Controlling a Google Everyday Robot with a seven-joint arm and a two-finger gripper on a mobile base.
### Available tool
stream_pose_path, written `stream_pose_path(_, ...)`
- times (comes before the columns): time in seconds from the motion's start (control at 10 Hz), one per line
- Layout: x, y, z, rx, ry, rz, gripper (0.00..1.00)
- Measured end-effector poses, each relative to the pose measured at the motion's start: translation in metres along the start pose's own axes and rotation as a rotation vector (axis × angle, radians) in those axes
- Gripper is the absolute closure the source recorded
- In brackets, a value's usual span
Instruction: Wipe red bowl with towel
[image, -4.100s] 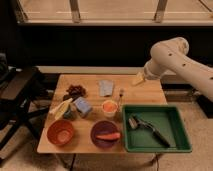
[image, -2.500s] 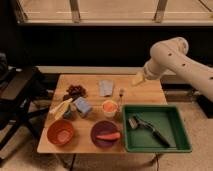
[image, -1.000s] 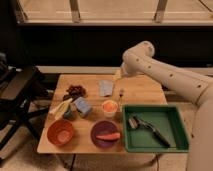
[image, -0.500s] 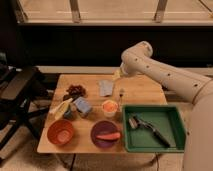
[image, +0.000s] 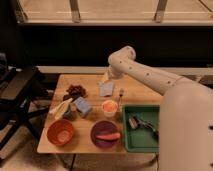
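Note:
The red bowl (image: 61, 132) sits at the front left corner of the wooden table (image: 87, 146), orange-red with a paler inside. The towel (image: 106, 89), a small pale grey-blue cloth, lies flat near the table's back middle. My gripper (image: 104, 78) hangs at the end of the white arm (image: 145, 74), well above the table, near the towel's far left edge. It is far from the red bowl.
A purple bowl (image: 105, 134) with an orange carrot-like piece sits front centre. A small orange-rimmed cup (image: 109, 106), a blue sponge block (image: 83, 106), a banana (image: 60, 108) and dark grapes (image: 76, 90) lie mid-table. A green tray (image: 142, 127) with a brush stands right. A black chair (image: 17, 95) stands left.
The arm has swung left across the table, from over its back right edge to high over the towel's far side. The objects on the table have not moved.

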Motion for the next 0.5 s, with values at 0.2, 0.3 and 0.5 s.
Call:
stream_pose_path(0.2, -0.005, 0.010, 0.031, -0.005, 0.052, -0.021, 0.20)
stream_pose_path(0.3, -0.008, 0.020, 0.040, -0.015, 0.071, -0.032, 0.20)
stream_pose_path(0.5, -0.007, 0.017, 0.041, -0.013, 0.076, -0.029, 0.20)
